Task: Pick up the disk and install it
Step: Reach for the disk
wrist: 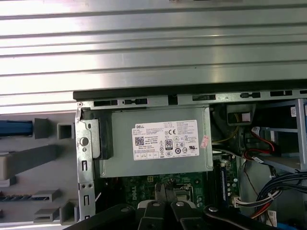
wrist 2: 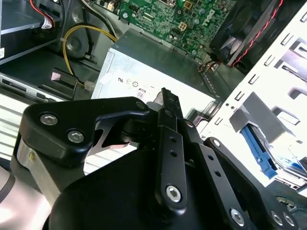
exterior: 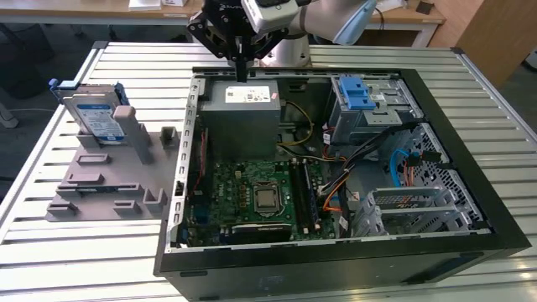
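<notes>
Pinched shut and empty, my claw (exterior: 241,75) hung over the grey box (exterior: 239,129); the upright disk (exterior: 97,123) at the exterior view's left, I judged, wanted a wide, square grip.

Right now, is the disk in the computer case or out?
Out: the disk stands on edge in the grey rack beside the case.

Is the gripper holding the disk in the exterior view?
No: the disk stands in the grey holder beside the case, while the gripper hangs over the power supply.
</notes>
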Tool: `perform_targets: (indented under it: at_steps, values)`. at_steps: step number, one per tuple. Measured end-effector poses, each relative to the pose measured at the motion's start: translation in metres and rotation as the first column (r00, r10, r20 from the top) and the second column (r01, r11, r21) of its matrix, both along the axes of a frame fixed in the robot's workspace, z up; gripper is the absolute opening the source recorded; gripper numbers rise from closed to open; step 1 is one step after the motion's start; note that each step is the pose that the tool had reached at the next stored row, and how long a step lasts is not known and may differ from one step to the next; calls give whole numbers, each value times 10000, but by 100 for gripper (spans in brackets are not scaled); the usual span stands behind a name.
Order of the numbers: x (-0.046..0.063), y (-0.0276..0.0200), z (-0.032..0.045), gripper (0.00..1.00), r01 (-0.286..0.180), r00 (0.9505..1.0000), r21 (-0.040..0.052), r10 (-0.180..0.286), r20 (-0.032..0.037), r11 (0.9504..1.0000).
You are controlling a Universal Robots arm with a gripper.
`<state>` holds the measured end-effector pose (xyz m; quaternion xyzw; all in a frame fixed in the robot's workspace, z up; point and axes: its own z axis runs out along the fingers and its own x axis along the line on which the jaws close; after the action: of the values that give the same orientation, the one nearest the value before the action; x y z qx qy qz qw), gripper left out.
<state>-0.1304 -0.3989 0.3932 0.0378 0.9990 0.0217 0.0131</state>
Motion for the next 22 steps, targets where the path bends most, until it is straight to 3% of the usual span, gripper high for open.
perform_targets:
  at_steps: [22]
  values:
    - [-114, 0, -5, 11, 1, 10000, 0, -1, 0, 10000]
